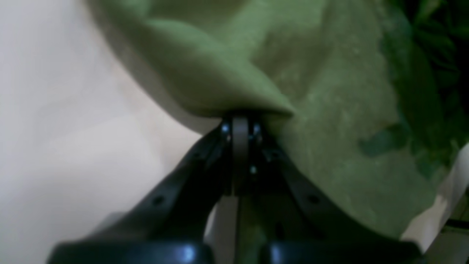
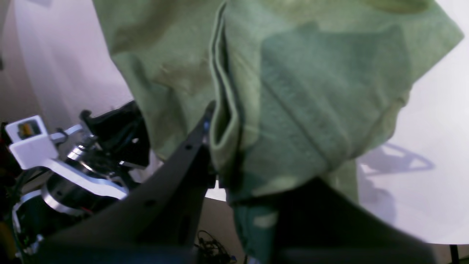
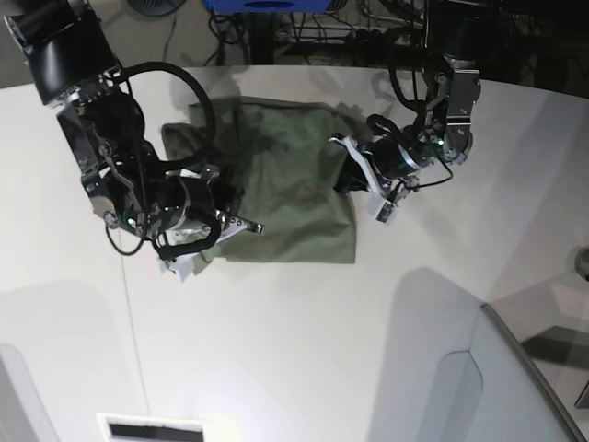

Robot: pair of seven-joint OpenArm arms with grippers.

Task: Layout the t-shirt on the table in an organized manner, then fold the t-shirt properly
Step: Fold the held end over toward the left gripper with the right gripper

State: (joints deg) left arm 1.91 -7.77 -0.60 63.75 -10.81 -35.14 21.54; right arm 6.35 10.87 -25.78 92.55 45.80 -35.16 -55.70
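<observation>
While the t-shirt [image 3: 290,189] lies rumpled on the white worktop [image 3: 304,341], an edge is pinched on each side by the left gripper [image 1: 240,119] and the right gripper [image 2: 220,172]; folding is already under way, with the right gripper carrying its side inward over the rest.

Robotics lab: two arms over white table [image 3: 294,350], tangled cables [image 3: 304,28]

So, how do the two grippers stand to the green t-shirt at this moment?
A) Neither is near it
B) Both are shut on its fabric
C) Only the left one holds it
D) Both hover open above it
B: the left gripper pinches a fold of the t-shirt, and the right gripper is closed on a hemmed edge.
</observation>
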